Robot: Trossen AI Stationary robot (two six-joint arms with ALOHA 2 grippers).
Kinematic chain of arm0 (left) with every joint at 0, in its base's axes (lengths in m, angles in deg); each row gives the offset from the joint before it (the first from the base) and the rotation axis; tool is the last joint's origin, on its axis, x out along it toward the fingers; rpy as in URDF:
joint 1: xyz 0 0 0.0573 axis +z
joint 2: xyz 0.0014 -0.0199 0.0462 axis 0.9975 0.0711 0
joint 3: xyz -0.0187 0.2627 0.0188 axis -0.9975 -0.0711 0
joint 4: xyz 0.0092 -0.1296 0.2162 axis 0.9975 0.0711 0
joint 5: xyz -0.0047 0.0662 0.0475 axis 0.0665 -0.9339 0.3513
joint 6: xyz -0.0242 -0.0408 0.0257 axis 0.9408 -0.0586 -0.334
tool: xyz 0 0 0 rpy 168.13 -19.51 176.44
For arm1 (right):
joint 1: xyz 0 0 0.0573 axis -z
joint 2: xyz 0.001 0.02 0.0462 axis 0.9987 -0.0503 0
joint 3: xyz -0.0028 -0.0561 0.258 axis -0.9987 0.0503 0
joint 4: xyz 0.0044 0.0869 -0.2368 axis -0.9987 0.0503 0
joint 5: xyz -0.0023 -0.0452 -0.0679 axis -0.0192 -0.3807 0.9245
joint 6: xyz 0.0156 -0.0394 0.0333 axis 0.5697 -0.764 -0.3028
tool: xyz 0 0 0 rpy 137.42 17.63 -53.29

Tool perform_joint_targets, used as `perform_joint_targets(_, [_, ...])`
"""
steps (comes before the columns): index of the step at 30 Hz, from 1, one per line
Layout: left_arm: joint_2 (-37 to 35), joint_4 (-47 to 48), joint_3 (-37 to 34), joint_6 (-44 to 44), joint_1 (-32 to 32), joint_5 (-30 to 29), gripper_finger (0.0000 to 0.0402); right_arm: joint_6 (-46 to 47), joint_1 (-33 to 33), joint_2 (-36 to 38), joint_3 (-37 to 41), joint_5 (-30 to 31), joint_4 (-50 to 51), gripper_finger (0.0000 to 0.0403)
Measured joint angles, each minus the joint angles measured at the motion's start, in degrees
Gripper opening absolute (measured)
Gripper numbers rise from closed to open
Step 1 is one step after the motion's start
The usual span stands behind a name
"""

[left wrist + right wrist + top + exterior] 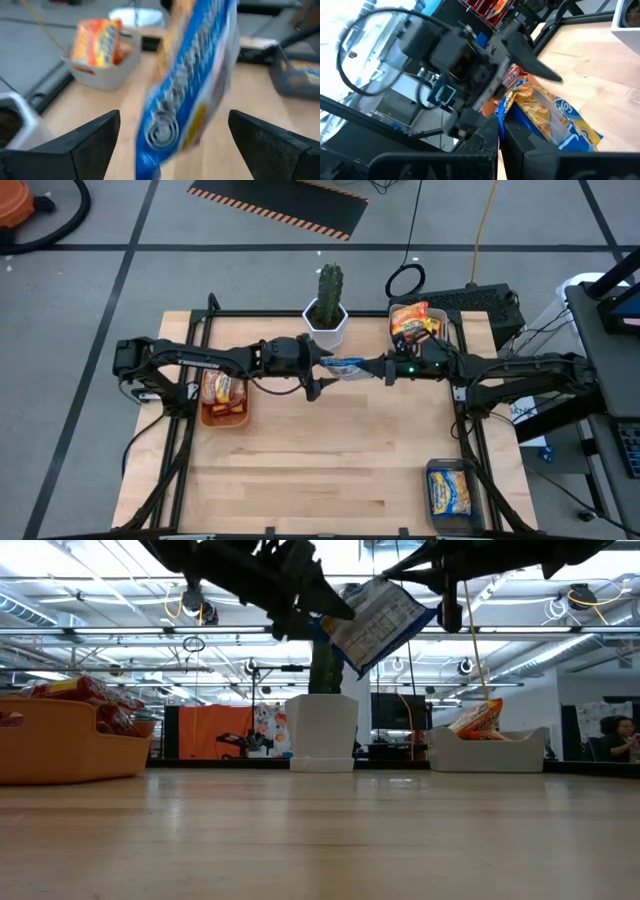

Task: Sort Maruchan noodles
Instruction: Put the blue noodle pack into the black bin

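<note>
Spread wide, the left gripper point(172, 137) flanks the glossy blue plastic noodle packet point(343, 366) hanging just in front of the white cactus pot point(326, 323), pinched only by the right gripper point(378, 369); misaligned handover risks dropping it.

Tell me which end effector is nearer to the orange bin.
Left. The left end effector is mid-table, right of the orange bin; the right end effector, holding the blue packet, is farther.

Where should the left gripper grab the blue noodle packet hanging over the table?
By its free end, coming from the left: the blue glossy plastic noodle packet hangs tilted, right gripper clamping its other end, left gripper open around it.
</note>
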Motion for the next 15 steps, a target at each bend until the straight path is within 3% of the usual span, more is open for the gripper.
perform_joint_targets(9, [1.14,-9.84,0.0,0.69,-0.66,4.87,0.0371,3.8,-3.77,0.03,0.0,1.63,-1.95,0.0])
perform_joint_targets(15, [1.65,-7.69,0.0,-0.02,-0.48,7.91,0.0305,2.45,-4.12,0.02,0.0,2.23,-2.44,0.0])
